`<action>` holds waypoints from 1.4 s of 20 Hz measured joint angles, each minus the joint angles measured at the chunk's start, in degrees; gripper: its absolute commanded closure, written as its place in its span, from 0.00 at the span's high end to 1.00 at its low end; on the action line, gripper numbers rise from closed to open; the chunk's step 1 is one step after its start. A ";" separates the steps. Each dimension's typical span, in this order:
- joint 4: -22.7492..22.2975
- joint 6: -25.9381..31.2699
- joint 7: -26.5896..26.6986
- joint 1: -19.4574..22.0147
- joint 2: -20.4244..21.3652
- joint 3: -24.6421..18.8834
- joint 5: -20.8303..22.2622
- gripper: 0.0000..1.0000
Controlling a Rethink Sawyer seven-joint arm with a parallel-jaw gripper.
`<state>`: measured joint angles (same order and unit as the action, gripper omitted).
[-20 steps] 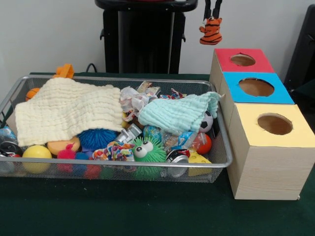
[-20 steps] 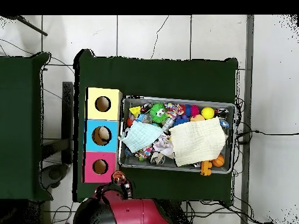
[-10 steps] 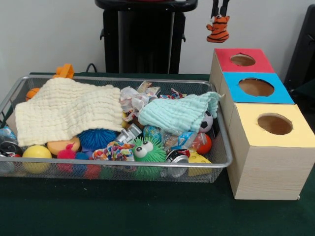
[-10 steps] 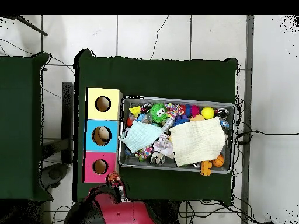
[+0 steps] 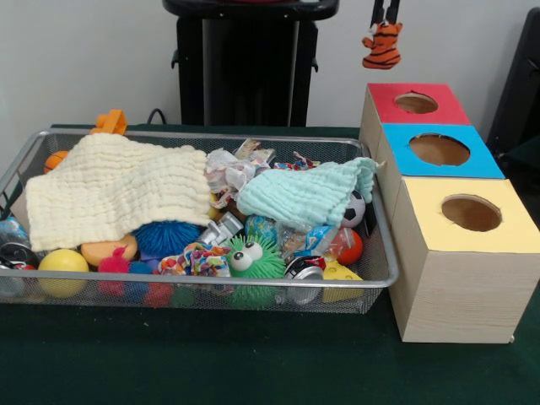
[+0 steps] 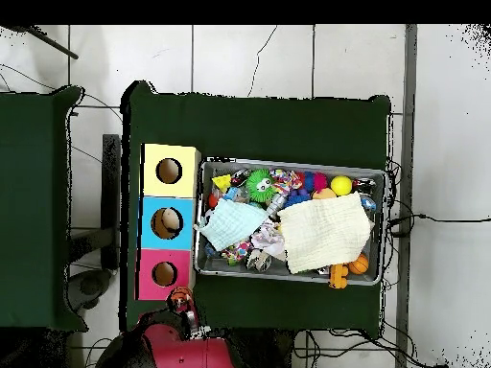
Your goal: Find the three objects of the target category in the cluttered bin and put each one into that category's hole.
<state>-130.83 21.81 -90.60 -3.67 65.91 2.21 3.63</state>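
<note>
**Tiger toy held aloft behind the red box**

The gripper (image 5: 386,12) hung at the top edge of the front view, its fingers closed on a small striped tiger toy (image 5: 382,45). The toy dangled in the air above and behind the red-topped box (image 5: 418,104), clear of its hole (image 5: 416,103). The overhead view placed the toy (image 6: 179,303) overlapping a corner of the red box's end (image 6: 163,275), with the red arm (image 6: 187,350) below it; the claw itself could not be made out there.

The front view showed the blue-topped box (image 5: 439,150) and the yellow-topped box (image 5: 469,214) in a row with the red one, beside the wire bin (image 5: 202,283). In the bin, a cream cloth (image 5: 114,190) and a mint cloth (image 5: 308,194) lay over assorted toys, including a green fuzzy ball with eyes (image 5: 251,258) and a yellow ball (image 5: 62,263).

Only the overhead view showed a tan object inside the blue box's hole (image 6: 168,223) and the tiled floor (image 6: 249,57) round the table.
</note>
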 measured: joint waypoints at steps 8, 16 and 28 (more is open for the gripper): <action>0.06 0.00 -0.11 -2.16 0.01 2.12 -1.39 0.00; 0.07 -0.20 -0.49 -4.68 -0.73 3.93 -3.13 0.00; 1.63 -0.20 -3.44 -10.14 -1.69 7.72 -3.71 0.00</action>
<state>-129.20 21.61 -94.04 -13.81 64.22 9.93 -0.07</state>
